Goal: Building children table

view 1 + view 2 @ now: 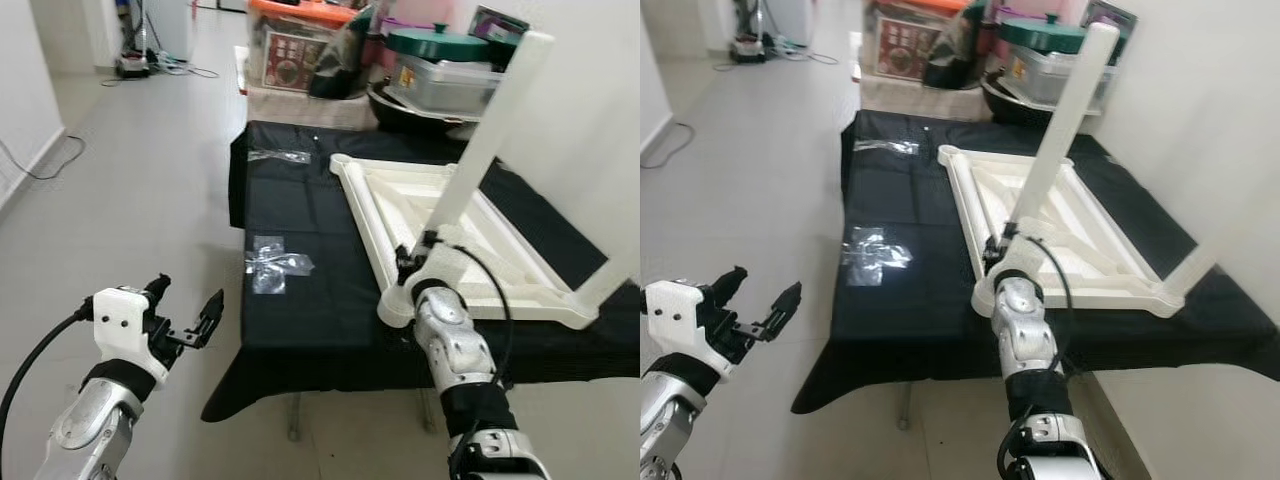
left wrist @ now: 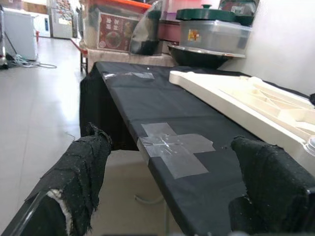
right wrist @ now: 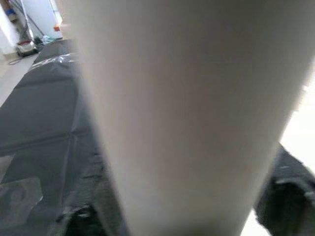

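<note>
Hanging open and empty off the bench's (image 1: pixel 300 320) near left edge, the left tool (image 1: pixel 185 310) is nearer than the right tool (image 1: pixel 415 262), closed around the base of a white leg (image 1: pixel 480 150) rising tilted from the near corner of the upturned tabletop (image 1: pixel 400 195) beyond.

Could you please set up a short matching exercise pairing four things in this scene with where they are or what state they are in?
Things:
1. table leg
2. left gripper
3. tabletop
4. clear tape

States:
A. stuck on the black cloth
B. open, off the table's near corner
C. lying upside down on the cloth
D. held upright by the right gripper

Pairs: 1-D, 2-B, 3-C, 4-A
</note>
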You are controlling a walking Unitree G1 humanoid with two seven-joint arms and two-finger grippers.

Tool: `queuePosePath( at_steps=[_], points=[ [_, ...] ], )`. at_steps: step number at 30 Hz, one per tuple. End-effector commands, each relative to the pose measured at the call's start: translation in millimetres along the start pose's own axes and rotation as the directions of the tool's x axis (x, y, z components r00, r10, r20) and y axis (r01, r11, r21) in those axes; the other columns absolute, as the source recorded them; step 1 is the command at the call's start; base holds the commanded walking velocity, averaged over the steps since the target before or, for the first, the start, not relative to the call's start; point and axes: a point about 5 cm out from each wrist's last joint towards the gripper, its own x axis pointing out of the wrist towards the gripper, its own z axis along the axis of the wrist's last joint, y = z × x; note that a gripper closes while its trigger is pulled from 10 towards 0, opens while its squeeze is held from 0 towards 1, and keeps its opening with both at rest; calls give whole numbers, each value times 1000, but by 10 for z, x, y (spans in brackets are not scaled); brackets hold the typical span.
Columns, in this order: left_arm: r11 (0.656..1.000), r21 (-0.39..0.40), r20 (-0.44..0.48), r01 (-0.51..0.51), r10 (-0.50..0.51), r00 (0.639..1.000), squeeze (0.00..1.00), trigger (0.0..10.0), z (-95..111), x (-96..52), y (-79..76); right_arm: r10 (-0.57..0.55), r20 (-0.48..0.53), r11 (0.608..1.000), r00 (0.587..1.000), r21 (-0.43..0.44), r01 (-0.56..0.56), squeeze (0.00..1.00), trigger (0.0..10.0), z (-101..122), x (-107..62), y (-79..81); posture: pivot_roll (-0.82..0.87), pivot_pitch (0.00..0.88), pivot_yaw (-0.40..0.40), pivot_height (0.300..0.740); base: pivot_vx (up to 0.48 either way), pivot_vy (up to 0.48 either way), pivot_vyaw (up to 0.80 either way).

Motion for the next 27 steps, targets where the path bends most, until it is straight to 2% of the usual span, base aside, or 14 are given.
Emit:
queuePosePath(
  at_steps=[1,2,5,7,9,12,16,17,18,19,23,25,26,27],
  points=[
    [1000,-5,-6,13,-13,1000,0,10000,-12,6,-30,159,104,986,982,39,-164,1000,10000,191,41,141,148,0,-176,740,0,0,0],
    [1000,-6,-6,13,-13,1000,0,10000,-12,4,-30,313,145,946,939,45,-322,94,10000,291,53,253,148,0,-176,740,0,0,0],
    [1000,-7,-6,14,-14,1000,0,10000,-12,7,-31,397,175,912,901,35,-409,0,10000,382,49,320,141,0,-171,740,0,0,0],
    [1000,-9,-5,17,-17,1000,0,10000,-12,12,-30,554,189,828,810,-22,-561,0,10000,528,1,377,140,0,-169,740,0,0,0],
    [1000,-11,-6,22,-22,1000,0,10000,-15,21,-32,727,119,686,676,-119,-717,0,10000,517,-55,357,142,0,-169,740,0,0,0],
    [1000,-11,-6,24,-24,1000,0,10000,-16,25,-32,774,83,633,628,-132,-763,0,10000,486,-73,337,145,0,-173,740,0,0,0],
    [1000,-9,-6,21,-21,1000,0,10000,-17,25,-23,889,-32,450,456,-109,-886,0,10000,262,-171,338,152,0,-177,740,0,0,0],
    [1000,-8,-6,19,-19,1000,0,10000,-17,24,-23,894,-45,439,446,-110,-892,0,8627,201,-175,362,161,0,-183,740,0,0,0],
    [1000,-7,-6,17,-17,1000,0,10000,-17,23,-23,879,-52,466,473,-112,-878,0,5333,147,-151,389,161,0,-183,740,0,0,0],
    [1000,-6,-6,15,-15,1000,0,10000,-18,19,-21,847,-62,519,528,-120,-846,0,314,101,-105,409,166,0,-184,740,0,0,0],
    [1000,-6,-7,13,-13,1000,0,10000,-19,16,-19,810,-73,570,581,-129,-811,0,0,58,-59,423,166,0,-184,740,0,0,0],
    [1000,-5,-10,14,-14,1000,0,10000,-23,8,-18,347,-89,934,934,-54,-352,0,0,-20,201,99,165,0,-175,740,0,0,0],
    [1000,-6,-12,17,-17,1000,0,10000,-24,6,-20,17,-143,998,990,-49,-24,0,0,-126,221,-171,160,0,-170,740,0,0,0],
    [1000,-6,-12,17,-17,1000,0,10000,-24,6,-20,17,-143,998,990,-49,-24,0,0,-126,221,-171,160,0,-170,740,0,0,0]
  ],
)
